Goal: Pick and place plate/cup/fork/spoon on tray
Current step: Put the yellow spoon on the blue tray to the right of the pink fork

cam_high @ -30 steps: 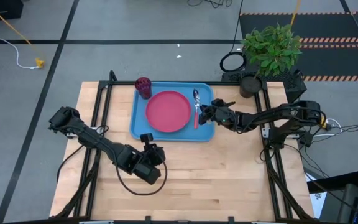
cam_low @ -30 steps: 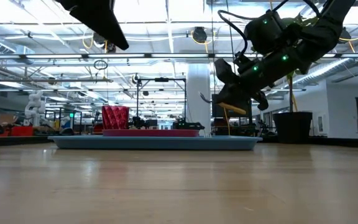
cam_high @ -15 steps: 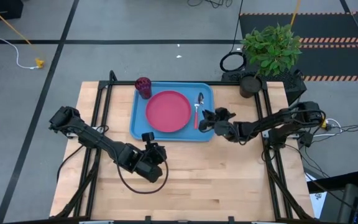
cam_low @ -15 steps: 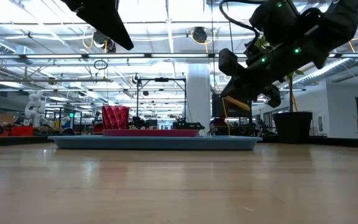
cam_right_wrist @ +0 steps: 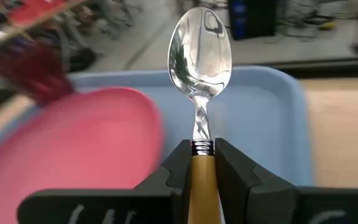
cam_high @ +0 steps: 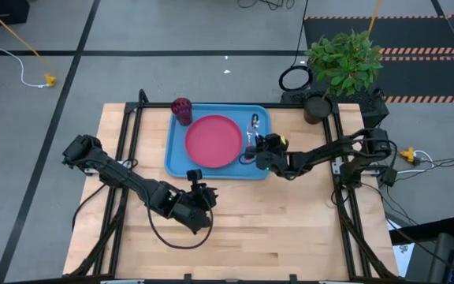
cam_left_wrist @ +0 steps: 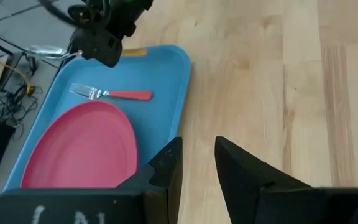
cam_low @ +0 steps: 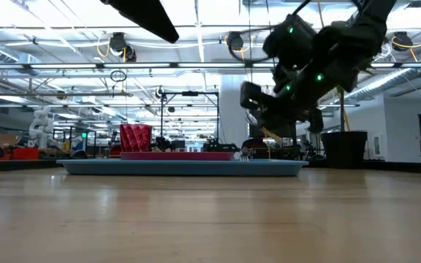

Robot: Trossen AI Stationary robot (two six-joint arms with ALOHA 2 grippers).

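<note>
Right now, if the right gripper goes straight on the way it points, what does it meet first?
Probably the tray floor: the right gripper holds the spoon out over it, beside the plate. Depth is unclear.

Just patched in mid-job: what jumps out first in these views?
The right claw holds the spoon by its orange handle, above the right end of the blue tray. On the tray the pink plate fills the middle, the fork beside it, the cup in a far corner.

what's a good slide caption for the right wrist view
Right hand shut on the spoon, held over the blue tray beside the pink plate.
</note>
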